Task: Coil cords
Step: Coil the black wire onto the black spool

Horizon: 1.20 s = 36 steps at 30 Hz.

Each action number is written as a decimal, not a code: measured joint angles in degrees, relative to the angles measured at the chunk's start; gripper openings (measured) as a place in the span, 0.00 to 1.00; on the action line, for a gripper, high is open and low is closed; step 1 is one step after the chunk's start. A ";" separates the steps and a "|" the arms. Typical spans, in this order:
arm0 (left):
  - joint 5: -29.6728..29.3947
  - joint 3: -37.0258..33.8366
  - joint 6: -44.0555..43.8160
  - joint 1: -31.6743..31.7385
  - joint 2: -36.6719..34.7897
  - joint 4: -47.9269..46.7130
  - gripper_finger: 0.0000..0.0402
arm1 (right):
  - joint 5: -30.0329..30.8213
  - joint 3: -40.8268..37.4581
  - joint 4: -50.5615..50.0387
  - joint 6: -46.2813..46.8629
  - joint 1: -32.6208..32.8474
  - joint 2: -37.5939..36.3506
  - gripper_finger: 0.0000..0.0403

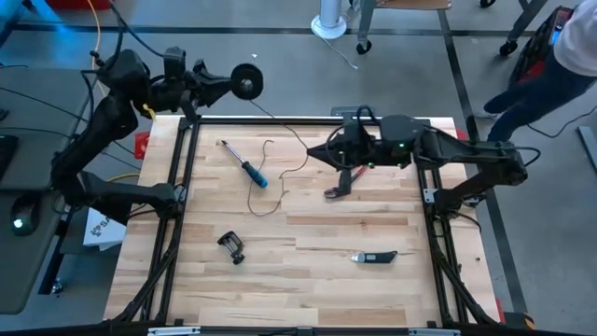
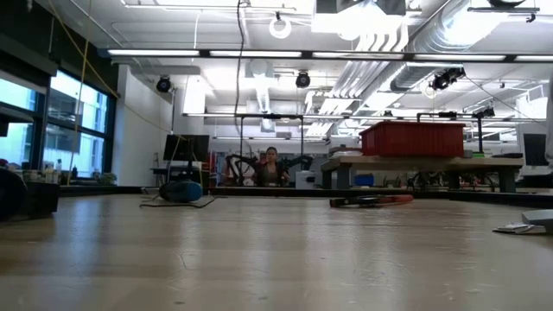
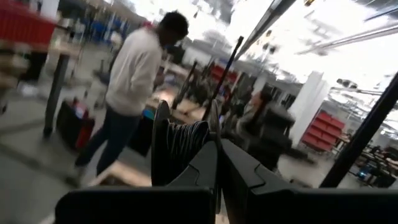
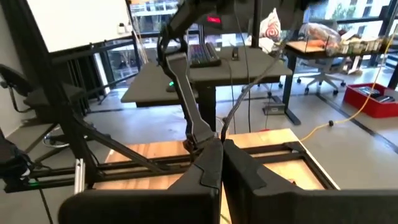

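High view showed the left gripper raised past the table's far-left corner, fingers clamped on the black reel. On the wooden table lay a blue-handled screwdriver, the thin cord looping beside it, a black clamp, then red pliers under the right gripper, its fingers pressed together pinching the cord near the far edge. A person stood beyond the far-right corner.
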 joint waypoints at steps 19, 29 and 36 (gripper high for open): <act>14.38 0.00 -11.58 -1.98 6.15 -17.89 0.00 | 3.42 0.00 -2.22 -5.58 -2.75 -6.01 0.00; 27.69 0.00 -21.02 -10.22 15.74 -1.58 0.00 | -0.26 -0.02 0.15 -5.55 -4.10 -5.64 0.00; 27.41 0.00 -21.94 -10.67 18.58 0.76 0.00 | -3.06 0.00 2.16 -3.59 -2.83 -6.00 0.00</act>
